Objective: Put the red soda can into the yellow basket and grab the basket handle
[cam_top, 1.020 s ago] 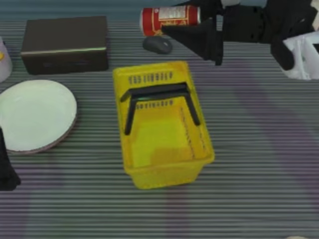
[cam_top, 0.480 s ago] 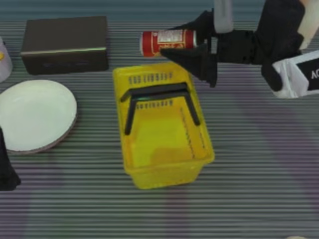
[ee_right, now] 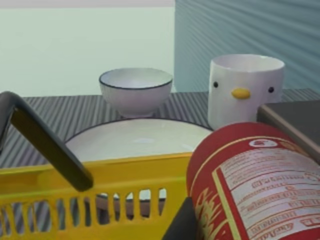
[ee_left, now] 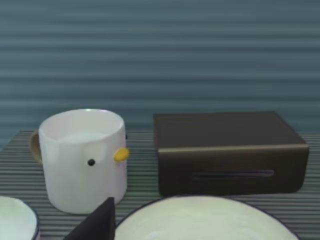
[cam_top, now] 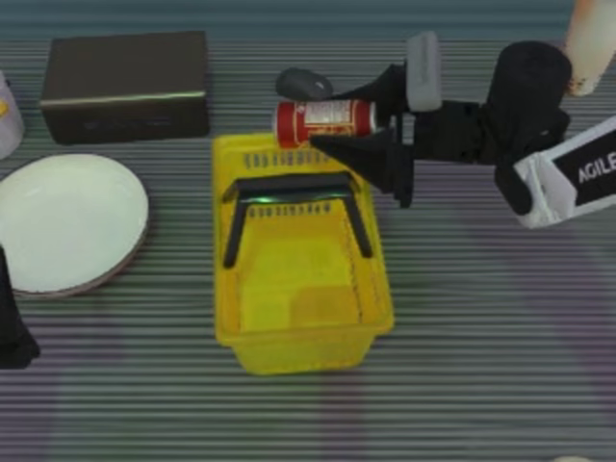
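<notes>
My left gripper sat mostly cut off at the table's left edge; I couldn't tell its finger state. Since a second ago, my right gripper had carried the red soda can from the far edge to above the yellow basket's far rim, fingers clamped on it, beside the basket handle.

Right end effector clamped; left arm parked.
</notes>
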`<state>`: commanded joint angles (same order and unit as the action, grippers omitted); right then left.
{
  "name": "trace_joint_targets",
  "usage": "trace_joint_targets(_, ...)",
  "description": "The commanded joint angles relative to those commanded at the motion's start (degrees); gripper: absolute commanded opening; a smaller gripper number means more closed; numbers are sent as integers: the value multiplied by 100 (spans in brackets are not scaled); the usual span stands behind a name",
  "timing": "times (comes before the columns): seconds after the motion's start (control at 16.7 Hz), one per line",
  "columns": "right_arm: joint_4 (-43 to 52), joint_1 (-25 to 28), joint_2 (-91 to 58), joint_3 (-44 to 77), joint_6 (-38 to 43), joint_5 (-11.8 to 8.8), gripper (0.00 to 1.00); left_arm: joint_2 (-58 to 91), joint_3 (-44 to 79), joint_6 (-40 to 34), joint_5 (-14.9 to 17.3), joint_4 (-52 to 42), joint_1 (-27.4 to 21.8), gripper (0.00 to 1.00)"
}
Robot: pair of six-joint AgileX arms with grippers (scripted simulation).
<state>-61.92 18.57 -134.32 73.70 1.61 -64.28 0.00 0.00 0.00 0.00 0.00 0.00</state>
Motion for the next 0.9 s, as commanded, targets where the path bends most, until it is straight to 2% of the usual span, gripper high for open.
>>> trace_joint_targets(0.78, 0, 0, 0, 0, 0, 0, 98, 0, 0, 0, 0, 0, 0, 100)
trace_joint_targets(0.9, 0, 0, 0, 0, 0, 0, 100, 0, 0, 0, 0, 0, 0, 100)
